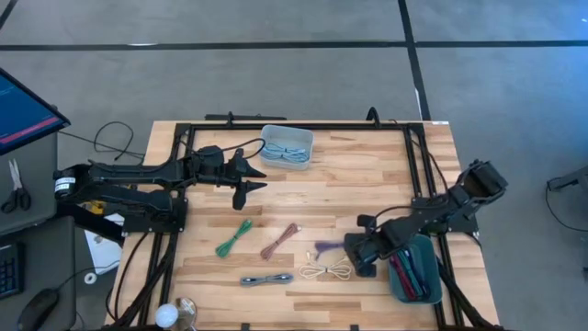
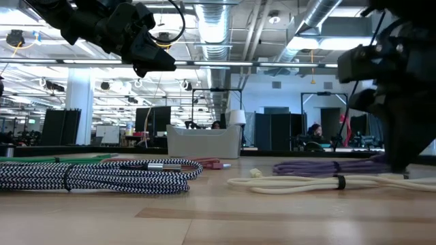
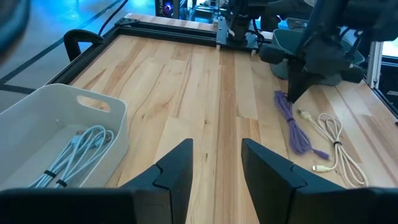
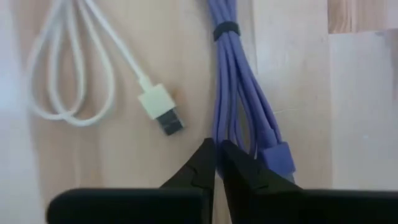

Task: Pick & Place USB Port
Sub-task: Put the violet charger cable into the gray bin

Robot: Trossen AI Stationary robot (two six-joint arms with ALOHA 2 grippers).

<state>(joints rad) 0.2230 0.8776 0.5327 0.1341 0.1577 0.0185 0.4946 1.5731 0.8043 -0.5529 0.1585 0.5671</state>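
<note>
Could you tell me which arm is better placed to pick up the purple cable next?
The right arm. Its right gripper is down at the bundled purple USB cable, fingers closed on the strands. The left gripper hovers open near the white rectangular bin, well away from that cable.

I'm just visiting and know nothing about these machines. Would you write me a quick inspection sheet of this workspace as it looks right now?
Surface: wooden table in a black frame.
Job's things: purple cable, white cable, red cable, green cable and black-and-white braided cable lie loose on the wood.
Clutter: white bin holding pale cables; teal bin holding dark and red items.
Grippers: left gripper open, raised beside the white bin; right gripper shut on the purple cable.
Cables: each bundled with a tie.
Surroundings: scissors and a monitor beside the table; office room behind.
</note>
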